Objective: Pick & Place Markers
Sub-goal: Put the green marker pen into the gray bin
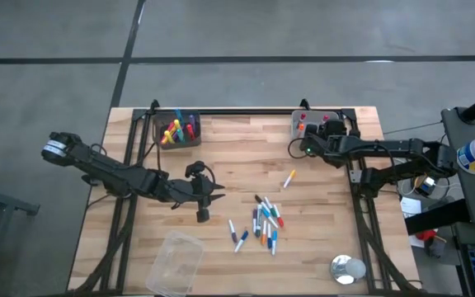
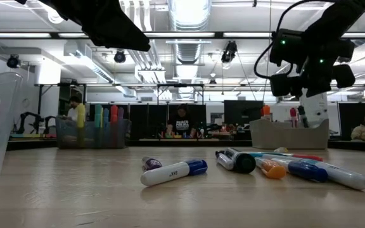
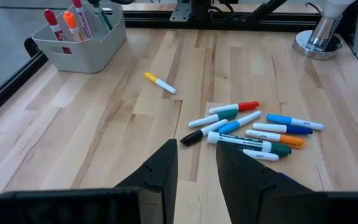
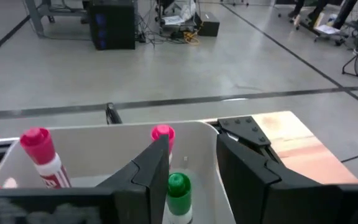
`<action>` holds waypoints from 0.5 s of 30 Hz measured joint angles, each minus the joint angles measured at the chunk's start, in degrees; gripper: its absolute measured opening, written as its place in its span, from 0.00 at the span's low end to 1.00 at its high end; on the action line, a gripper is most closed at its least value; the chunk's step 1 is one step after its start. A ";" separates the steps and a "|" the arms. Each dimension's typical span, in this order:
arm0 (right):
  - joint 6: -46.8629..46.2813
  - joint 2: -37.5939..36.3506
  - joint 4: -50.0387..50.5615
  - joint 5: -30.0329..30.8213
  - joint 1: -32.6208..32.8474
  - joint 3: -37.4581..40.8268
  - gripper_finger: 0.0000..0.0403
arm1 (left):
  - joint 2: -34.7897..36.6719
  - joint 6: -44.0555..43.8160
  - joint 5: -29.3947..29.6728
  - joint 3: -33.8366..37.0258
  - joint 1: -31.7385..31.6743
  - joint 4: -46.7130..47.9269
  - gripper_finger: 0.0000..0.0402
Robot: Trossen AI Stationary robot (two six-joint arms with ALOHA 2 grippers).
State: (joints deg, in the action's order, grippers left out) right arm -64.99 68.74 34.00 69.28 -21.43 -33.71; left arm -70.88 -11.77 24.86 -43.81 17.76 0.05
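The markers (image 1: 264,225) lie mostly in a loose heap on the wooden table (image 1: 237,165), just ahead of the left gripper (image 1: 219,195) and a little to the side of its fingertips — red, green, blue, orange and black caps on white barrels, some crossing or touching one another. In the left wrist view the black-capped marker (image 3: 191,137) at the heap's near edge lies just beyond the tips of the fingers (image 3: 164,163). Those fingers are parted with a bare gap between them; nothing is in it. One yellow-capped marker (image 1: 289,179) lies alone, well apart from the heap, between the two grippers.

More markers stand upright in two bins. The dark bin (image 1: 178,129) at the far edge holds yellow, red and pink ones; it sits off to the side of the left gripper, farther back on the table. The light grey bin (image 1: 308,124) is right under the right gripper (image 1: 310,145), which hovers at its rim. In the right wrist view a green-capped marker (image 4: 178,186) stands in the bin in line with the gap between the fingers (image 4: 154,163) — whether they touch it I cannot tell. A pink-capped marker (image 4: 163,133) stands just beyond it, another pink one (image 4: 37,142) to the side.

A clear plastic container (image 1: 174,262) lies near the table's front edge, closer to it than the left gripper, and a round metal piece (image 1: 346,268) sits at the front corner on the right arm's side.
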 joint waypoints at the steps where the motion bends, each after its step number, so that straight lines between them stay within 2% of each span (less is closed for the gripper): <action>1: 0.43 -0.01 0.00 0.24 0.00 -0.27 0.32 | 0.00 0.00 -0.21 0.00 0.00 -0.02 0.26; 15: 1.22 -0.18 0.13 1.42 0.20 -1.42 0.32 | 0.01 0.00 -1.33 0.00 0.00 0.01 0.26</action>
State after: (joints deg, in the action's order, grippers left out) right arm -63.77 68.56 34.13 70.70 -21.23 -35.14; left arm -70.87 -11.77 23.53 -43.81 17.76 0.06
